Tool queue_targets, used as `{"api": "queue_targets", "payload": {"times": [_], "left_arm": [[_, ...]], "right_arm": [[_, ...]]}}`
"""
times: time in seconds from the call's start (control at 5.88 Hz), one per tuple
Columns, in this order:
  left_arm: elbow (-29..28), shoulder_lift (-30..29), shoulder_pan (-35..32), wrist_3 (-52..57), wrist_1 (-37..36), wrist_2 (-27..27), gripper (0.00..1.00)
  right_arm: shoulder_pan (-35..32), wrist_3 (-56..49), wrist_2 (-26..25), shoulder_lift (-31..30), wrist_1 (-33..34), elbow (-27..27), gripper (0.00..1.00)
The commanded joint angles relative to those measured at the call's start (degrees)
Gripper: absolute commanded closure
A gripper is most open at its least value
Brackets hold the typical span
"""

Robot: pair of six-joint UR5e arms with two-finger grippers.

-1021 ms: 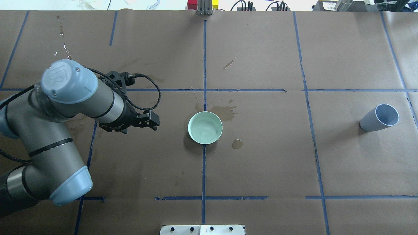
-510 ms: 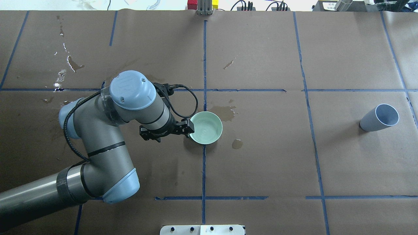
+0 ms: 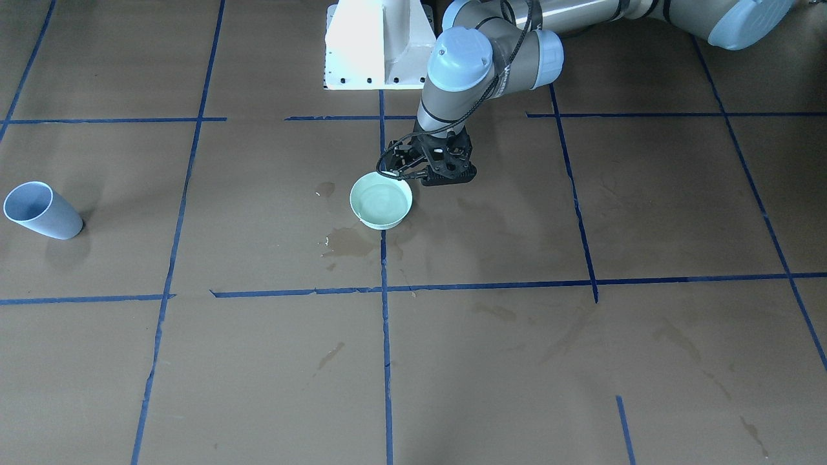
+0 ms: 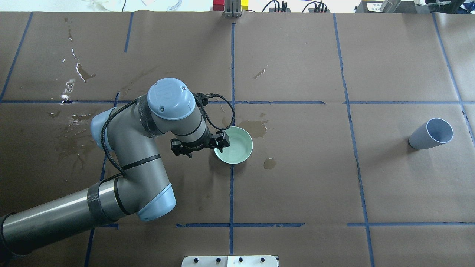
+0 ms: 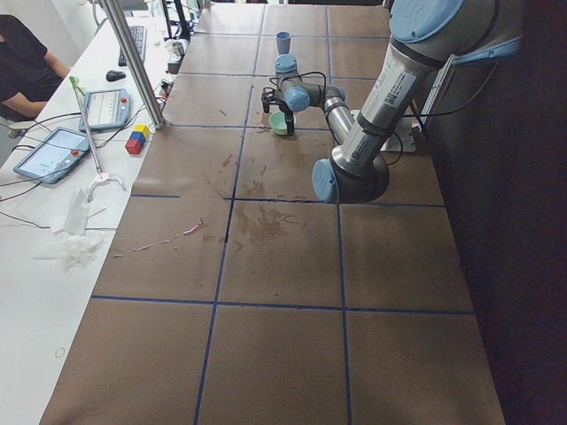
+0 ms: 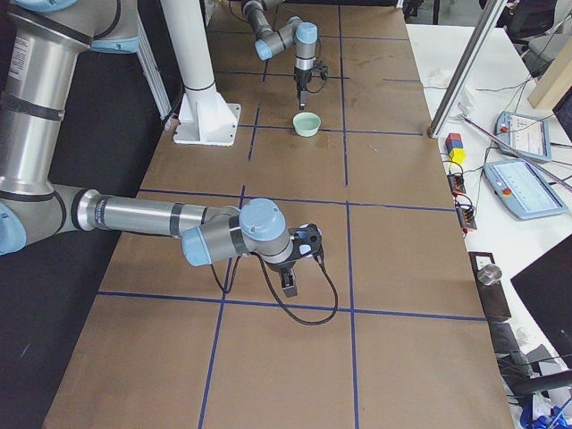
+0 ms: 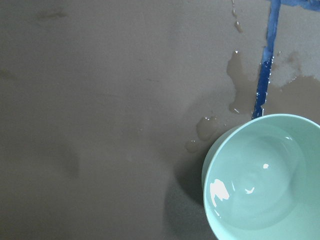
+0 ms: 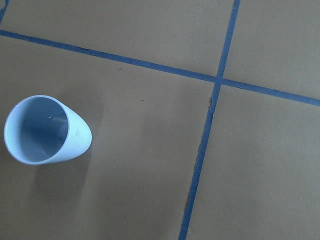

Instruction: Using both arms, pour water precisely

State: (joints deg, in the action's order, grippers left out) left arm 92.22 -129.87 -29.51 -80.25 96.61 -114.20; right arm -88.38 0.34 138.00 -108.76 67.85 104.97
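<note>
Left gripper sits at the bowl rim; it is wide open. Right gripper: wide open too.

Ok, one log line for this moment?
left pincer: at mint bowl rim, wide open | right pincer: apart from blue cup | water: in bowl

Hardly anything reads here. The pale blue joint cap on the left arm carries a faint embossed mark that we take as "UR". The white label on the dark box at the far table edge has print too small for us to read. The two tablet screens on the side bench are blurred and unreadable.
</note>
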Motion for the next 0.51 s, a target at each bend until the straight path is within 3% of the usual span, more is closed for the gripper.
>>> {"api": "queue_targets", "payload": {"times": [0.0, 0.17, 0.34], "left_arm": [[-5.19, -0.99, -0.02, -2.98, 6.55, 0.03, 0.06], [-5.73, -1.17, 0.07, -3.16, 6.75, 0.64, 0.10], [-5.83, -1.35, 0.07, -3.42, 6.84, 0.73, 0.38]], "right_arm": [[0.05, 0.01, 1.38, -0.40, -0.08, 0.76, 0.00], [0.05, 0.01, 1.39, -0.49, -0.09, 0.76, 0.00], [0.05, 0.01, 1.39, -0.49, -0.09, 0.68, 0.00]]}}
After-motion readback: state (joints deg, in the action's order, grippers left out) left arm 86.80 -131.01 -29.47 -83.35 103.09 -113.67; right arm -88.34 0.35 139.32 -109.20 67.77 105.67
